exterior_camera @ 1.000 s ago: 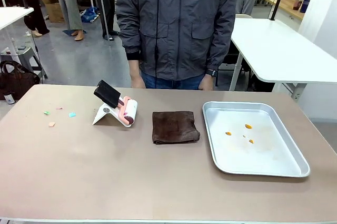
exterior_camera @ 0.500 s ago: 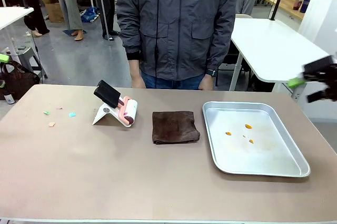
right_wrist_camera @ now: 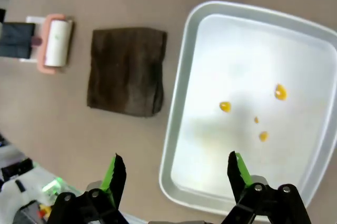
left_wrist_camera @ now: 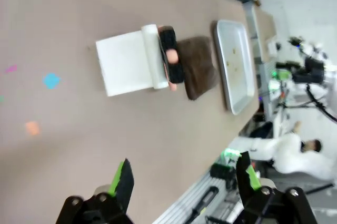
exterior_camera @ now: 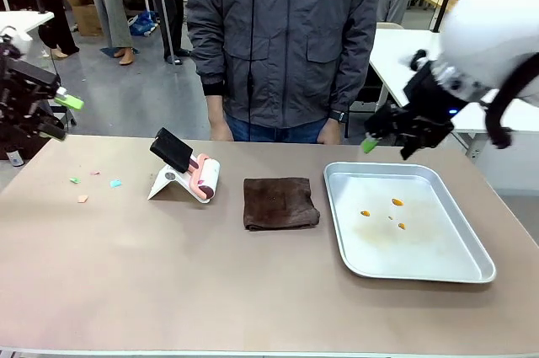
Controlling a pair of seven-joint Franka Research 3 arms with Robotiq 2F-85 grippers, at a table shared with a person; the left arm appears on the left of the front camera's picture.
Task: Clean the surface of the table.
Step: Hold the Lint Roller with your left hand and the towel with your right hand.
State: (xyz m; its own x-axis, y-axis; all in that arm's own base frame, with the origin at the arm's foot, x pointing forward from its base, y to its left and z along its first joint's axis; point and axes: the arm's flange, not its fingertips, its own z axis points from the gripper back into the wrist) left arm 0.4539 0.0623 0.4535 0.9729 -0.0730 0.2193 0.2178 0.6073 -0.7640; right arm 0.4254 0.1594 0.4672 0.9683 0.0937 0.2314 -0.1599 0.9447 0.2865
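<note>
My arms just swung in; left gripper [exterior_camera: 57, 117], right gripper [exterior_camera: 390, 148] wide, empty. Coloured paper scraps [exterior_camera: 115, 183], 9 o'clock on matte tan-brown table [exterior_camera: 210, 282], uncleaned.

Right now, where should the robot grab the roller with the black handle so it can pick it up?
Probably the black handle of the lint roller. It sticks up at a slant, clear of the table, while the roller end rests on a white stand. Come down from above with the left gripper, which is nearer, jaws across the handle.
</note>
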